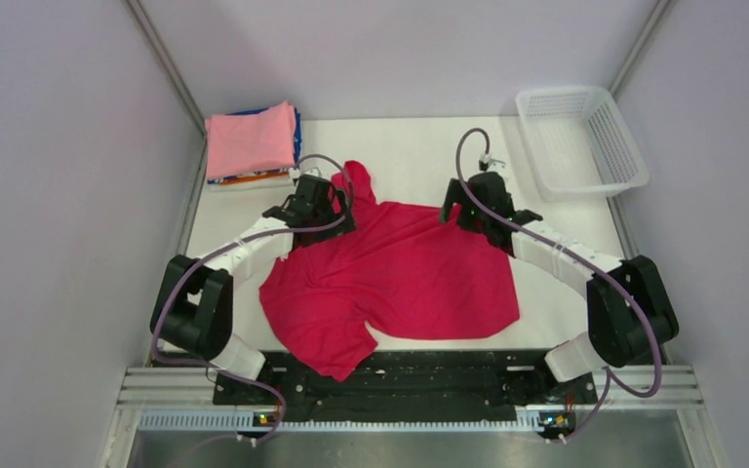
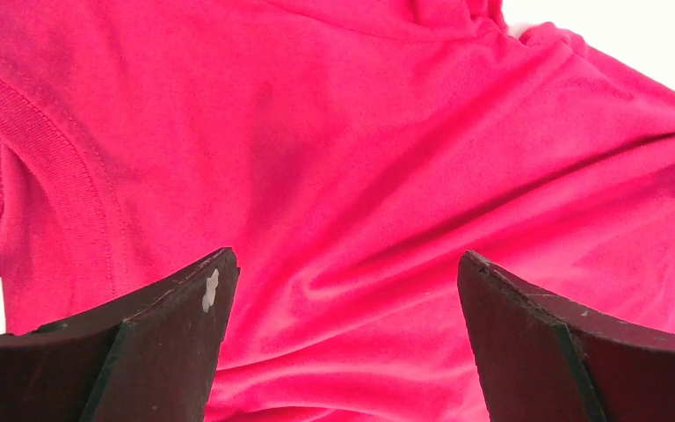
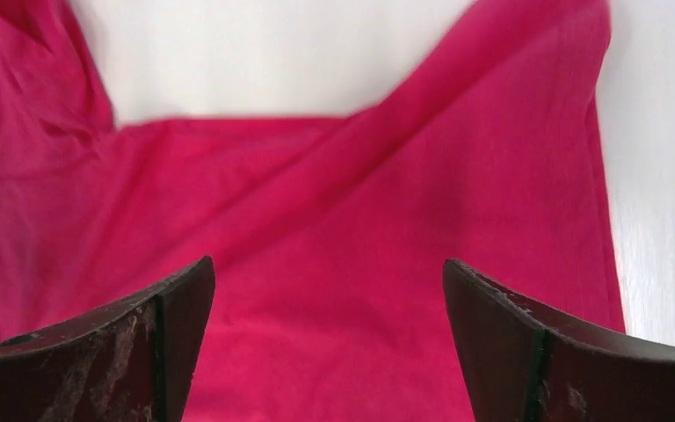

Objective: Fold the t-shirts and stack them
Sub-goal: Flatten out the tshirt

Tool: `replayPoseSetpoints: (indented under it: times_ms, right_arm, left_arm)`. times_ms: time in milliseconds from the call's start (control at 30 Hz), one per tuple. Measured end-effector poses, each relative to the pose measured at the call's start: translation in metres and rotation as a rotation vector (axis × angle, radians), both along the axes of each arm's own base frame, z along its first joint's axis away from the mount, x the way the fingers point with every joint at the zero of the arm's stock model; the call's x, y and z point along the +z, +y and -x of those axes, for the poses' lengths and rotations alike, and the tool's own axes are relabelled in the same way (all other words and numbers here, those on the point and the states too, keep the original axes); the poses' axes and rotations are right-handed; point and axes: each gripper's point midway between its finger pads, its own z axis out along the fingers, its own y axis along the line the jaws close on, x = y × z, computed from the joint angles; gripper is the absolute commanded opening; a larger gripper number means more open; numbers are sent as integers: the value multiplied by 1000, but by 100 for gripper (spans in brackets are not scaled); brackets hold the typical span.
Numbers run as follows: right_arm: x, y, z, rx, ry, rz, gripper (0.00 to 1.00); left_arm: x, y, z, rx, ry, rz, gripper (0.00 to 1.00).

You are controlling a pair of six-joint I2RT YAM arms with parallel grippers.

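red shirt (image 1: 400,273) spread out, not yet folded
left fingers (image 2: 154,352) and right fingers (image 3: 536,352) hang released over it; a folded pile (image 1: 252,141) sits at the bench's (image 1: 419,146) far corner.

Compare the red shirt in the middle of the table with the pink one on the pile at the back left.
The red shirt is deep crimson; the pink shirt is pale. The red shirt lies spread out, unfolded and wrinkled; the pink shirt is folded into a neat rectangle. The red shirt lies straight on the table; the pink shirt tops a pile of folded shirts. Both are plain cloth, no print showing.
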Motion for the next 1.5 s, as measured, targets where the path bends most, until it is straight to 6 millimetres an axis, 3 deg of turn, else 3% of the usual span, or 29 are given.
replayPoseSetpoints:
  times_ms: [100, 233, 333, 433, 600, 833, 933, 1000, 1167, 1267, 1367, 1433, 1500]
  right_arm:
    - [-25, 0, 23, 32, 65, 27, 99]
    - [-57, -11, 45, 31, 160, 76, 99]
    - [-74, -16, 46, 6, 204, 106, 99]
    - [-95, -25, 45, -36, 258, 140, 99]
    - [-91, -37, 5, -117, 237, 88, 99]
    - [-87, -61, -70, -206, 202, 79, 99]
    - [-85, -65, -101, -219, 176, 80, 99]
    - [-83, -70, -109, -227, 173, 92, 99]
    - [-82, -80, -102, -211, 202, 154, 99]
    - [-61, -83, -89, -200, 171, 177, 99]
    - [-23, -87, -61, -207, 103, 161, 98]
    - [-1, -93, -33, -224, 52, 133, 98]
    - [9, -101, -5, -244, 30, 114, 97]
  left_arm:
    - [-6, 7, -3, 26, 16, 1, 99]
    - [-31, 7, -15, 42, 83, -14, 99]
    - [-51, 6, -28, 52, 127, -32, 99]
    - [-48, 3, -53, 66, 110, -28, 99]
    - [-49, 3, -109, 105, 85, -12, 99]
    - [-41, -2, -196, 130, 43, 36, 99]
    - [-38, -2, -222, 127, 15, 76, 99]
    - [-35, -1, -229, 118, 8, 103, 99]
    - [-32, -6, -227, 72, 21, 160, 99]
    - [-30, -12, -210, 35, 35, 173, 99]
    - [-22, -23, -161, -21, 66, 163, 99]
    - [-7, -35, -125, -66, 65, 165, 99]
    - [14, -46, -89, -114, 35, 170, 99]
